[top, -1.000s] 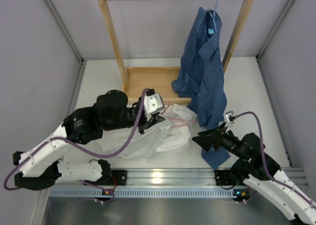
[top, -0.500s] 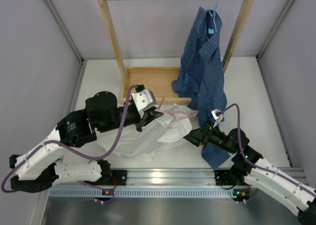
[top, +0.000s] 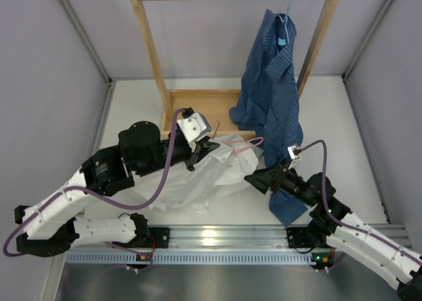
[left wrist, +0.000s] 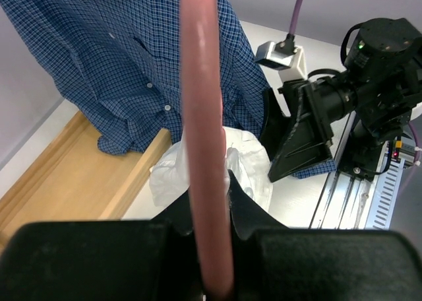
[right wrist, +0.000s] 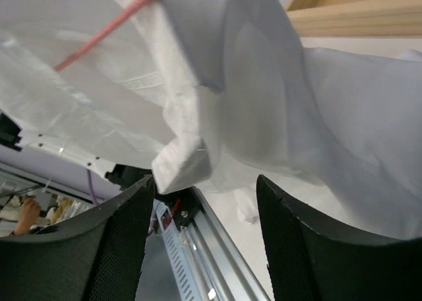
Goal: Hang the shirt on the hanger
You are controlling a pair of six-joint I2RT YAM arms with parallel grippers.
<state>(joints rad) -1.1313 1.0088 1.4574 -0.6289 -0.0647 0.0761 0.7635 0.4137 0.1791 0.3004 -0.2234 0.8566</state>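
Note:
The white shirt (top: 204, 179) hangs draped from the hanger between my arms; it also shows in the left wrist view (left wrist: 247, 159) and fills the right wrist view (right wrist: 277, 96). The pink wire hanger (top: 247, 146) is partly inside it, and its wire shows in the right wrist view (right wrist: 112, 24). My left gripper (top: 206, 148) is shut on the hanger's wire (left wrist: 201, 116) and holds it above the table. My right gripper (top: 254, 181) is open at the shirt's right edge, its fingers (right wrist: 119, 248) apart with a fold of white cloth just ahead of them.
A wooden rack (top: 198, 109) stands at the back with a dark blue checked shirt (top: 270, 96) on a light blue hanger (top: 285, 24), its tail reaching down beside my right arm. A metal rail (top: 217, 238) runs along the near edge.
My left gripper has shifted with the hanger, lifting and dragging the shirt. My right gripper has moved left from the blue shirt's tail to the white shirt's right edge.

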